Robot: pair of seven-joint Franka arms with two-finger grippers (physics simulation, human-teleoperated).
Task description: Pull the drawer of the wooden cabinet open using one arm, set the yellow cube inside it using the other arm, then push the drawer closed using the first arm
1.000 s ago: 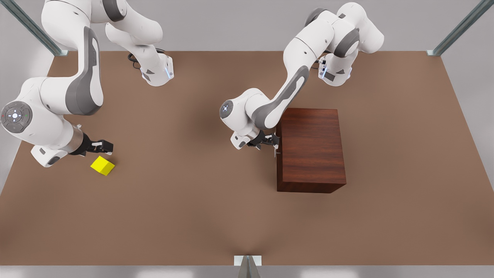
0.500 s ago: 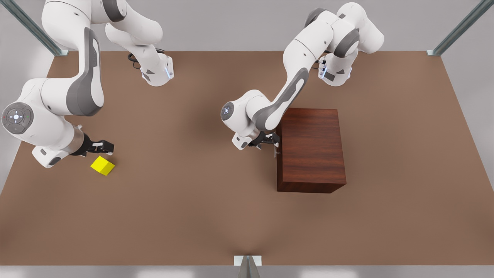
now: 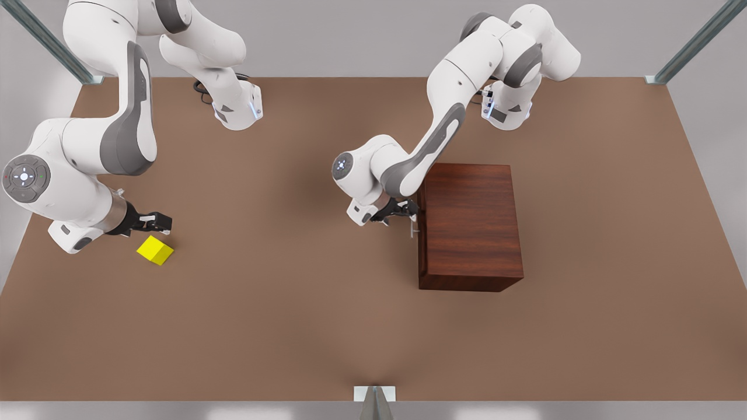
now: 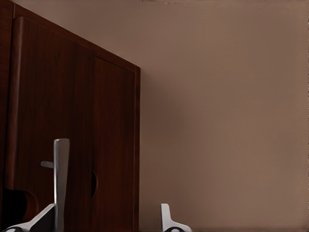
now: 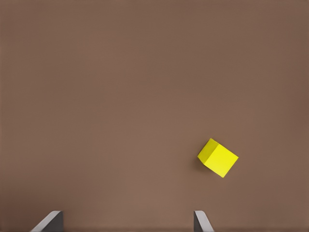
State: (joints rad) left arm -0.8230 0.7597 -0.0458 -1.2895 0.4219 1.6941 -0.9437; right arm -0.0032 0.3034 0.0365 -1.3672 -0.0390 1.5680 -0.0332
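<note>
Front view puts the wooden cabinet (image 3: 471,226) on the brown table (image 3: 292,326), toward the front view's right, with the drawer (image 3: 419,230) on its face turned toward the front view's left. A thin silver handle (image 3: 413,228) stands off that drawer face, and the drawer front sits slightly proud of the cabinet body. The left gripper (image 3: 402,211) is right at this handle. In the left wrist view its fingers (image 4: 166,217) stand apart, with the handle (image 4: 61,181) lying close along the inside of one of them; whether they touch it cannot be told. The drawer (image 4: 72,135) rises just behind.

The yellow cube (image 3: 155,250) rests on the table well apart from the cabinet, toward the front view's left, turned at an angle. The right gripper (image 3: 156,222) hangs near it, not touching. In the right wrist view the cube (image 5: 217,157) lies on bare table beyond the spread fingers (image 5: 200,220).
</note>
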